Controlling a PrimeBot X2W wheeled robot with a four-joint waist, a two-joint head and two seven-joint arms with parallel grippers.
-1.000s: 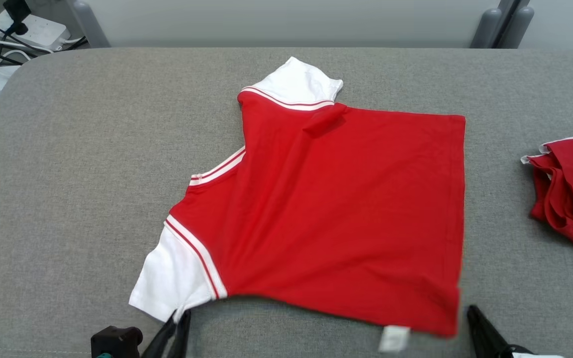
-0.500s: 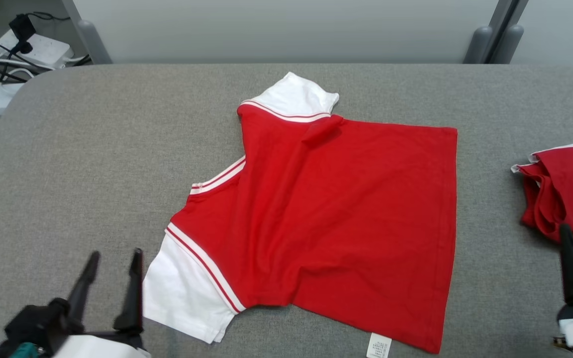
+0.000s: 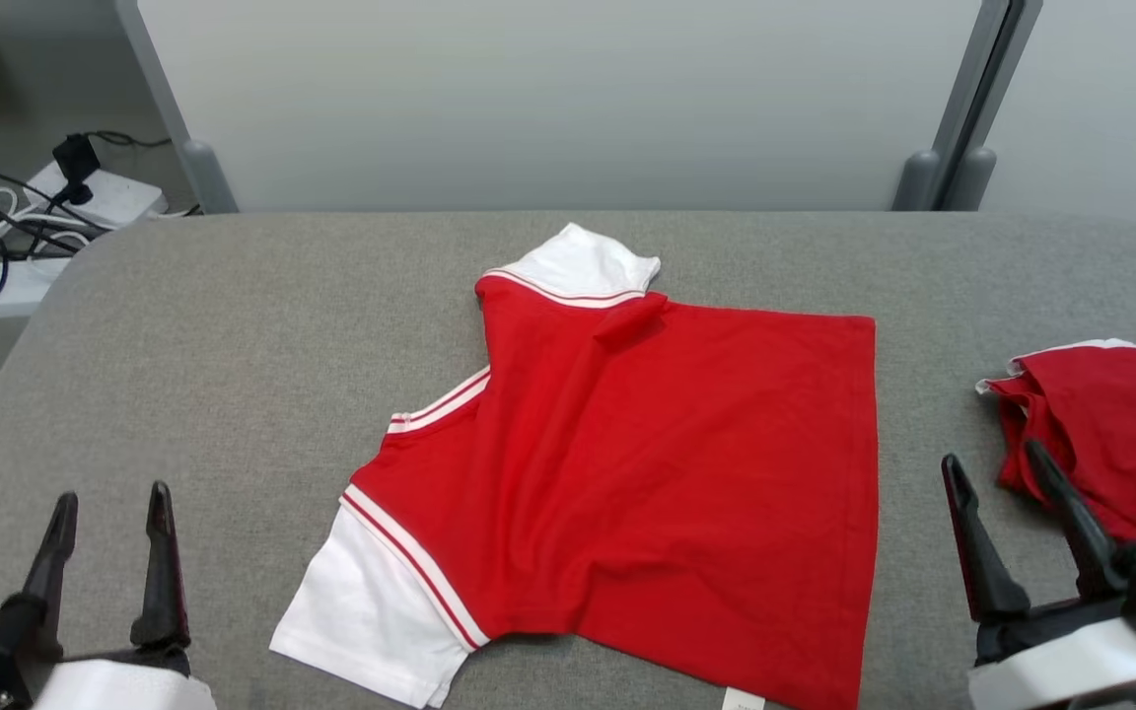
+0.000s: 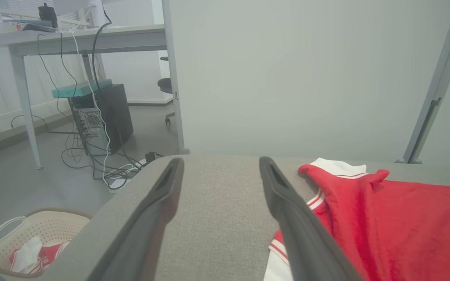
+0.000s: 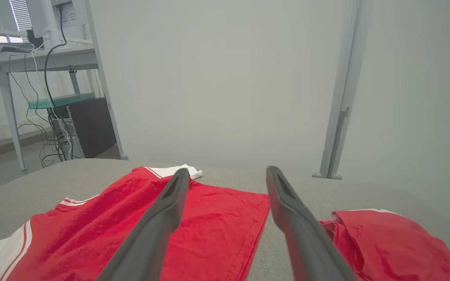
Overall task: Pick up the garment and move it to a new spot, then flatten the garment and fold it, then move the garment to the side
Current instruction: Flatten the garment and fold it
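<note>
Since a second ago both pincers have released the red, white-sleeved shirt [image 3: 647, 473] and drawn back: left pincer [image 3: 112, 493] at 8 o'clock, right pincer [image 3: 992, 454] at 4 o'clock, both spread wide and empty. The shirt lies flat at the centre of the grey fabric-covered table [image 3: 233, 345].

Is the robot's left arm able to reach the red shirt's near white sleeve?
Probably yes: the open left end effector sits beside the red shirt's white sleeve, with only bare grey fabric tabletop between them.

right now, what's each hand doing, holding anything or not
left hand: open, holding nothing, above the table beside the red shirt
right hand: open, holding nothing
</note>
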